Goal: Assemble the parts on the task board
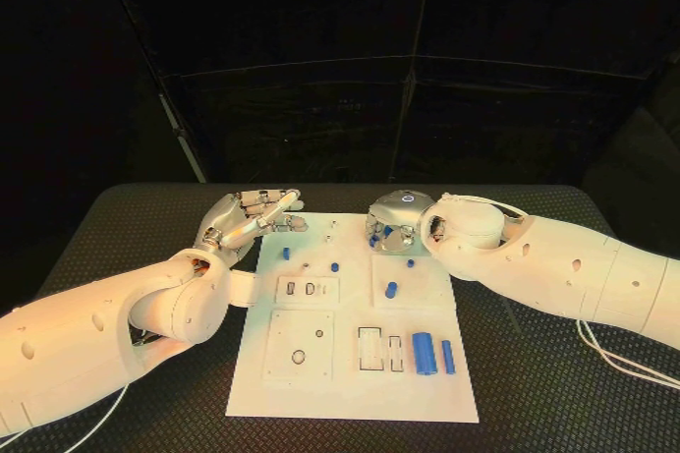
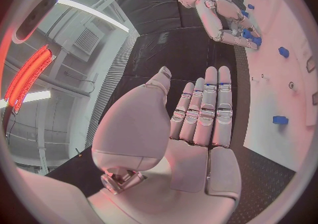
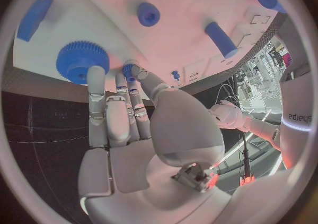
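Blue parts (image 1: 424, 353) near edge; L hand (image 1: 253, 217) splayed, R hand (image 1: 395, 224) grip unclear.

On the black table (image 1: 128, 217) lies the white task board (image 1: 355, 394). The left robot hand (image 1: 253, 215) hovers at its far left corner, fingers apart. The right robot hand (image 1: 397, 222) curls over small blue parts (image 1: 380, 239) at the far edge. Blue cylinders (image 1: 423, 353) lie nearer.

My head camera looks down on the task board (image 1: 355, 374) toward twelve o'clock. Each wrist camera sits close behind my palm; both share the board's far end.
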You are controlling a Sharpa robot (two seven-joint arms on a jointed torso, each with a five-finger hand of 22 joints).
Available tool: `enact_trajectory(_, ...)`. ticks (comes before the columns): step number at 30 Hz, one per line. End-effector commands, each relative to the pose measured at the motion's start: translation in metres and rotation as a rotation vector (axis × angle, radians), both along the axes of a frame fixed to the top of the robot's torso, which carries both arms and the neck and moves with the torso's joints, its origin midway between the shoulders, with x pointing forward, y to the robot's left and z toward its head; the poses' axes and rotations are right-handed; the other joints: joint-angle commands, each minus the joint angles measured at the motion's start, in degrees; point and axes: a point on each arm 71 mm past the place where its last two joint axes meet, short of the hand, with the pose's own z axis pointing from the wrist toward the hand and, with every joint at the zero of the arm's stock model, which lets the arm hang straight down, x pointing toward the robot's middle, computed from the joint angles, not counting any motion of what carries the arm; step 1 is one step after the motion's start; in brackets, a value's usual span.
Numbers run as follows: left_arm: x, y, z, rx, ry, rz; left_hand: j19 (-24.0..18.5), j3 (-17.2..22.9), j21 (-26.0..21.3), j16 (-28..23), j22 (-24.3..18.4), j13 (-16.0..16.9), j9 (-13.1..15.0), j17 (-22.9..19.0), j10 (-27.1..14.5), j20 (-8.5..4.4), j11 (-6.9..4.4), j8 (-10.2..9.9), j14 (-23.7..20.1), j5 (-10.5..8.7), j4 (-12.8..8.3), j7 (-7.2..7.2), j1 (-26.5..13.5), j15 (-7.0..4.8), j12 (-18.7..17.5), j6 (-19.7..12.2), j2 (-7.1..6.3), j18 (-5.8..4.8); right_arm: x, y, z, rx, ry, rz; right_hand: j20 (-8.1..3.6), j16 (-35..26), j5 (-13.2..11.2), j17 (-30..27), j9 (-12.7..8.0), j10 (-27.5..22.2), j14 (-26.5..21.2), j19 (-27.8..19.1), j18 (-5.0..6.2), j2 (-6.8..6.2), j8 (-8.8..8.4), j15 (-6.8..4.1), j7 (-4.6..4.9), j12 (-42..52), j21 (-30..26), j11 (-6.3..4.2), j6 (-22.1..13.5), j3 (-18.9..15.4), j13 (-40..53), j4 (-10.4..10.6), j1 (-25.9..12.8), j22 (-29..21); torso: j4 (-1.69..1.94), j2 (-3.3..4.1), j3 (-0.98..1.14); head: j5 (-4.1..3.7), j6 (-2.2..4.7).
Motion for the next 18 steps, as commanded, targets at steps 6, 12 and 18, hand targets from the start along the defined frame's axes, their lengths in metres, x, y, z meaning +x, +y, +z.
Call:
enact_trajectory(6,0.0,0.0,0.001,0.0,-0.006,-0.009,0.4,-0.3,0.1,-0.4,-0.1,-0.1,-0.1,0.1,0.0,-0.06,0.27,-0.4,0.3,-0.01,0.0,0.28,-0.1,0.22,-0.3,0.1,0.0,0.67,-0.006,0.0,0.007,0.085,-0.042,0.019,-0.02,0.4,-0.2,0.1,0.2,0.9,2.2,2.3,-0.8,0.05,0.37,-0.36,0.1,0.4,2.8,-0.18,1.0,1.6,0.2,0.2,-0.1,4.2,0.01,-0.04,-0.05,0.04,0.36)
enact_trajectory(12,0.0,0.002,0.001,0.001,-0.006,-0.007,0.4,-0.3,0.1,-0.4,-0.1,-0.1,-0.1,0.1,0.0,-0.06,0.27,-0.4,0.3,-0.01,0.0,0.28,-0.1,0.22,-0.3,0.1,0.0,0.67,-0.006,0.006,0.013,0.142,-0.089,0.012,-0.02,0.7,-0.3,0.4,0.1,0.8,2.2,2.5,-0.87,-0.12,0.24,-0.34,0.16,0.2,3.3,-0.12,0.9,2.3,0.1,0.3,-0.1,4.7,0.12,0.05,-0.1,0.13,0.8)
enact_trajectory(18,0.0,0.0,0.002,-0.001,-0.007,-0.01,0.4,-0.3,0.1,-0.4,-0.1,-0.1,-0.1,0.1,0.0,-0.06,0.27,-0.4,0.3,-0.01,0.0,0.28,-0.1,0.22,-0.3,0.1,0.0,0.67,0.003,0.015,0.012,0.166,-0.114,-0.005,0.0,0.9,-0.3,0.5,0.1,0.7,2.2,2.4,-0.89,-0.23,0.16,-0.3,0.21,0.2,3.6,-0.07,0.9,2.7,0.1,0.3,-0.1,4.9,0.36,0.27,-0.06,0.31,0.89)
